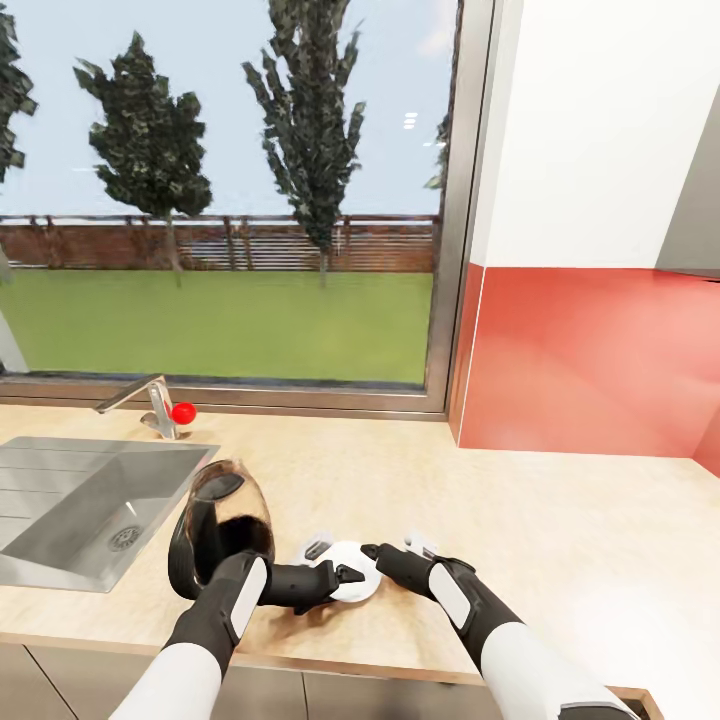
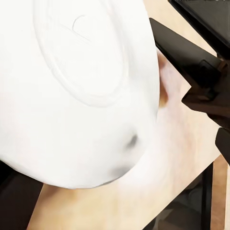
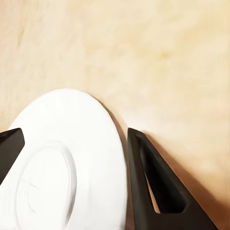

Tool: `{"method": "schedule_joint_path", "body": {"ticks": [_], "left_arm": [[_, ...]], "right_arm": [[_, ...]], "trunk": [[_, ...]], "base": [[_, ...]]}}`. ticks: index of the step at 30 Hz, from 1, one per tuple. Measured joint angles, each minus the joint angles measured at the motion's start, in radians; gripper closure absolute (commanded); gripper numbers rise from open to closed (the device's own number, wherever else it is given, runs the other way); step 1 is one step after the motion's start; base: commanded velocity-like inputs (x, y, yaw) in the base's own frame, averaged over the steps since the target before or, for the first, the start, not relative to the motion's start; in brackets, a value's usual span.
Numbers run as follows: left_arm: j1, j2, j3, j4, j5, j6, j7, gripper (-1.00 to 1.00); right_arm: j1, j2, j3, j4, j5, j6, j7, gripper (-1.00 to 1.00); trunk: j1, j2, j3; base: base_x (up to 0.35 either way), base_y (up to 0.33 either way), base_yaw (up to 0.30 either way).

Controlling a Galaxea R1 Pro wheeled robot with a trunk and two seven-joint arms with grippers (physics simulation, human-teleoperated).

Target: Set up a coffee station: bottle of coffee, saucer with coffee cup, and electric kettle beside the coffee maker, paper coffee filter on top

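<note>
The white saucer (image 1: 348, 556) lies near the front of the kitchen countertop (image 1: 520, 500), between my two grippers. My left gripper (image 1: 350, 577) reaches it from the left, and the saucer (image 2: 72, 96) looms very close in the left wrist view. My right gripper (image 1: 372, 551) meets it from the right. In the right wrist view its fingers (image 3: 153, 187) stand wide apart on either side of the saucer (image 3: 72, 158), one against the rim. The glass electric kettle (image 1: 222, 520) stands just behind my left forearm. The coffee maker, bottle of coffee, filter, cup and shelf are out of view.
A steel sink (image 1: 70, 500) with a tap (image 1: 150, 400) and a red knob (image 1: 183, 412) lies at the left. A large window runs behind the counter, and a red splashback (image 1: 600, 360) closes the right. The counter's front edge (image 1: 400, 665) is close below the grippers.
</note>
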Motion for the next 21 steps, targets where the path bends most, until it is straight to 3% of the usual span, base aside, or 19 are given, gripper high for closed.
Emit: {"method": "schedule_joint_path", "body": {"ticks": [21], "left_arm": [[0.000,0.000,0.000,-0.001,0.000,0.001,-0.001,-1.00]], "right_arm": [[0.000,0.000,0.001,-0.001,-0.001,0.001,0.002,-1.00]], "trunk": [[0.000,0.000,0.000]], "base": [[0.000,0.000,0.000]]}}
